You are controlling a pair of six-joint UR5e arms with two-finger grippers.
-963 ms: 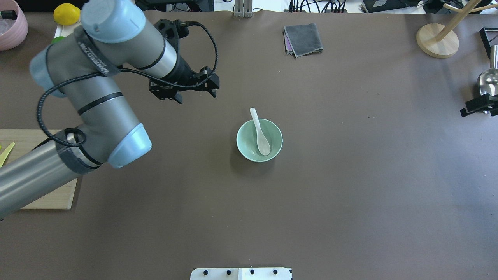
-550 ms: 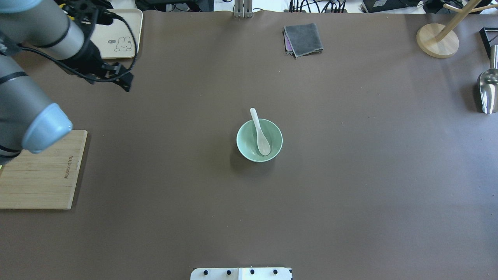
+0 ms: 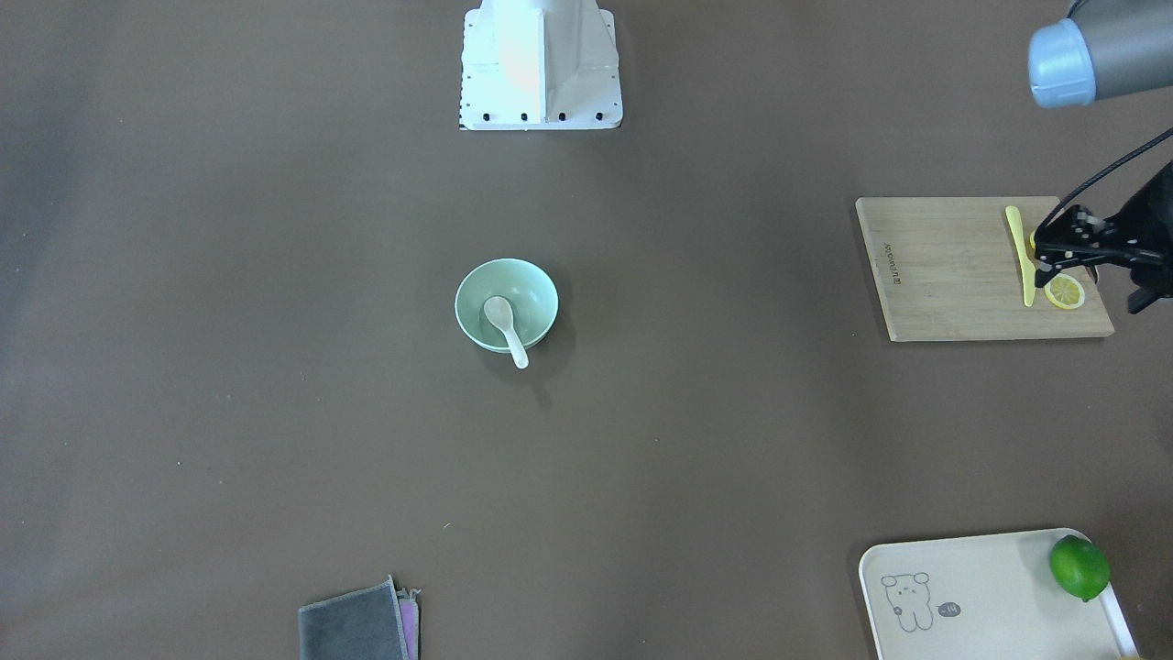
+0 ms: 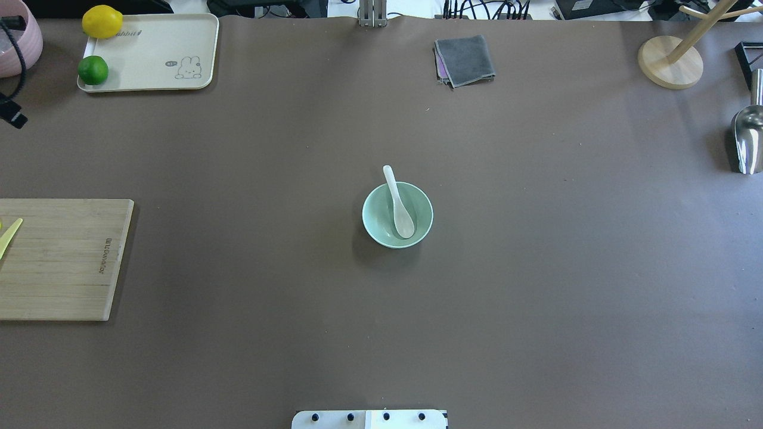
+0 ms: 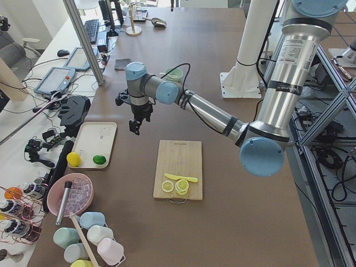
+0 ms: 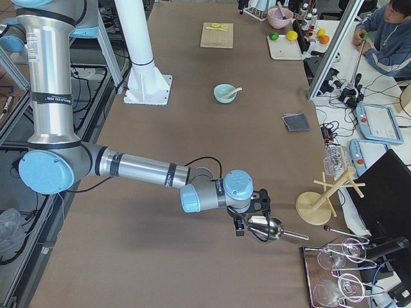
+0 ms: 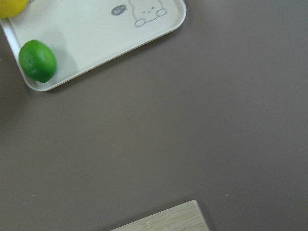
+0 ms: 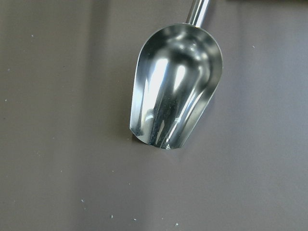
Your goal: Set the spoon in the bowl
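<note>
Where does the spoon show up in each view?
Front-facing: spoon at centre, handle over bowl's near rim.
Overhead: spoon at centre, handle toward picture's top.
Exterior left: too small to tell; bowl upper middle.
Exterior right: spoon upper middle, in bowl.
Left wrist: not in it.
Right wrist: not in it.
Shared landmark: the bowl.

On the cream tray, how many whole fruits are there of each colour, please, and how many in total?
Yellow: 1, the lemon
Green: 1, the lime
Total: 2 fruits on the tray
</note>
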